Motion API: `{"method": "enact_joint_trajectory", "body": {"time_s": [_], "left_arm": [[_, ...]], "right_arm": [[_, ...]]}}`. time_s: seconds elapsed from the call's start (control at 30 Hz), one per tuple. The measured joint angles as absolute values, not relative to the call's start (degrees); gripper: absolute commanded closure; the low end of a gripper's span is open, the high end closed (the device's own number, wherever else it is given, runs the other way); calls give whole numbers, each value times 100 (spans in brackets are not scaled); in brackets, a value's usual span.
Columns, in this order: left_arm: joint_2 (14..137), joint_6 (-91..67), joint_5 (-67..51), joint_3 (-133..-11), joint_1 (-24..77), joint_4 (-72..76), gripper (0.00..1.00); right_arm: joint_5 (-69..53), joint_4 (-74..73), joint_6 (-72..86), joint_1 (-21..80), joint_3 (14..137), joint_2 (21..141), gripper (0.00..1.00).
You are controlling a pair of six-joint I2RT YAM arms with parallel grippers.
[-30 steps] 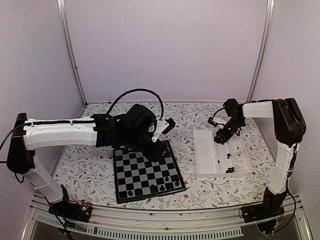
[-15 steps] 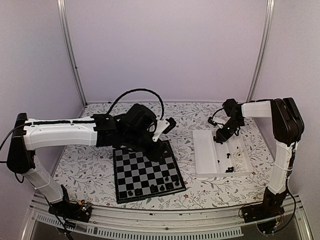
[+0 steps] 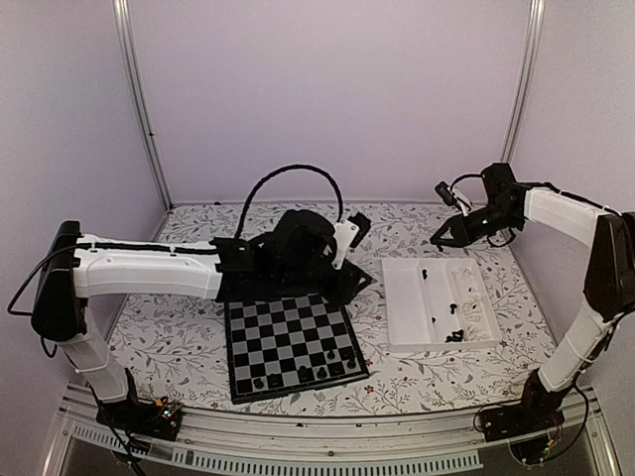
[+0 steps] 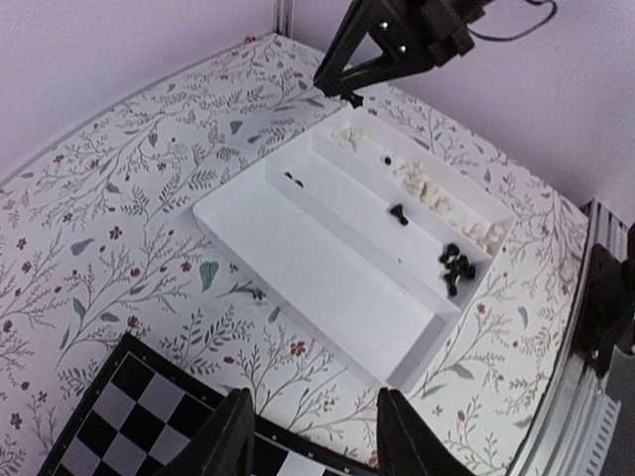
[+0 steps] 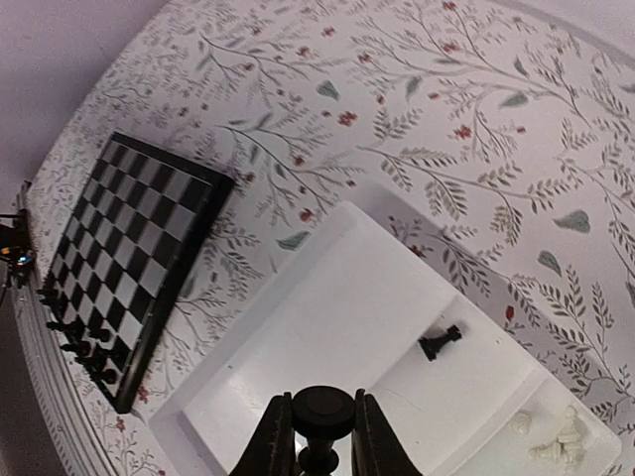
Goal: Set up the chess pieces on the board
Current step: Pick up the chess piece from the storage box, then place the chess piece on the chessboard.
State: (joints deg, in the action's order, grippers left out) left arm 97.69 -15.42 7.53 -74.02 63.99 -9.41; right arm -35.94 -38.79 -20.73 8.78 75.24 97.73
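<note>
Hanging over the tray [image 3: 407, 307] by the worktop's right edge, the right claw [image 5: 319, 436] is clamped on a black piece [image 5: 322, 409]. The left claw [image 4: 313, 441] is held half-open, empty, beyond the board [image 3: 293, 342], laid by the worktop's near edge.

Table [image 3: 179, 317]: board [image 3: 288, 337] at 6 o'clock; tray [image 3: 407, 307] at the board's 3 o'clock, apart from it.
Chess pieces [image 3: 319, 372] on the board's 6 o'clock rows.
Loose pieces [image 4: 455, 266] in the tray's 3 o'clock compartments.
Left gripper [image 4: 313, 402] over the board's 1 o'clock corner.
Right gripper [image 5: 319, 436] above the tray's 12 o'clock end, chess piece [image 5: 322, 410] between its fingers.
</note>
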Motion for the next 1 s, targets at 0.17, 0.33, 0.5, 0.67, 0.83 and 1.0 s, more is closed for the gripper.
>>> {"method": "enact_joint_trajectory", "body": {"time_s": [0.17,0.33,0.5,0.67,0.83,1.0], "left_arm": [[10466,-1588,1909,-7653,6707,539,54],[11607,-1459,2746,-8482,6917,1474,53],[12217,-1411,3022,-9157,7000,1752,53],[12418,-1358,3041,-9627,7002,1861,53],[12422,-1350,3041,-9778,7002,1970,53],[12442,-1347,3046,-9800,7002,2071,52]], "right_arm": [[-4950,-3107,-1293,934,7030,8888,92],[-5780,-2145,-117,989,6547,8656,93],[-6106,-1411,755,1170,6246,8377,93],[-6243,-884,1186,1323,6224,8062,93],[-6276,-637,1398,1337,6112,8031,92],[-6276,-591,1466,1350,6020,8031,92]]}}
